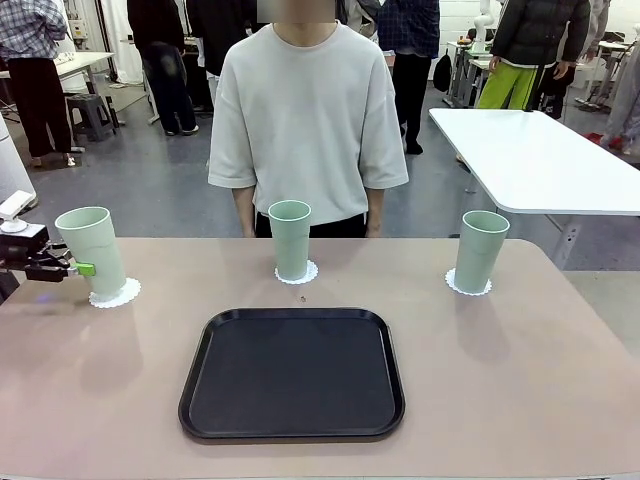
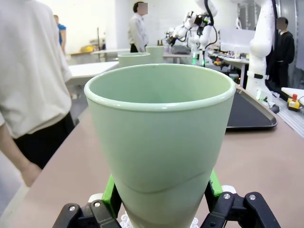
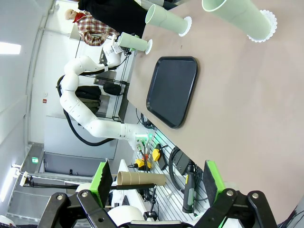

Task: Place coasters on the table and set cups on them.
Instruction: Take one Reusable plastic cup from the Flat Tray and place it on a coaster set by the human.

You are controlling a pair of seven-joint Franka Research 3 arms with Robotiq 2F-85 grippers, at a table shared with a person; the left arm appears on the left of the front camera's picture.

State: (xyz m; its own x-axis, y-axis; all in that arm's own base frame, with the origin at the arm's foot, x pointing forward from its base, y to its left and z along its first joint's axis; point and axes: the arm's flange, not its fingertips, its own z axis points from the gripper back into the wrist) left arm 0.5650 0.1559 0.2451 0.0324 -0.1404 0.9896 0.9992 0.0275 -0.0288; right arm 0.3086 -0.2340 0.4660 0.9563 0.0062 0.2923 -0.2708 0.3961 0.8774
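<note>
Left gripper (image 1: 82, 268): I had my fingers clamped on the lower part of the left cup (image 1: 92, 248), tilted slightly, at the table's left edge
Left cup: its base was just above a coaster (image 1: 115, 293) on the table (image 1: 500, 360)
Middle cup (image 1: 290, 238): stood upright on its coaster (image 1: 297, 273), just beyond the black tray (image 1: 292, 372), in front of the person (image 1: 308, 115)
Right cup (image 1: 480, 250): upright on a coaster (image 1: 468, 285), well apart from the others
Right gripper (image 3: 157, 183): I held my fingers wide apart, gripping nothing, away from the cups
</note>
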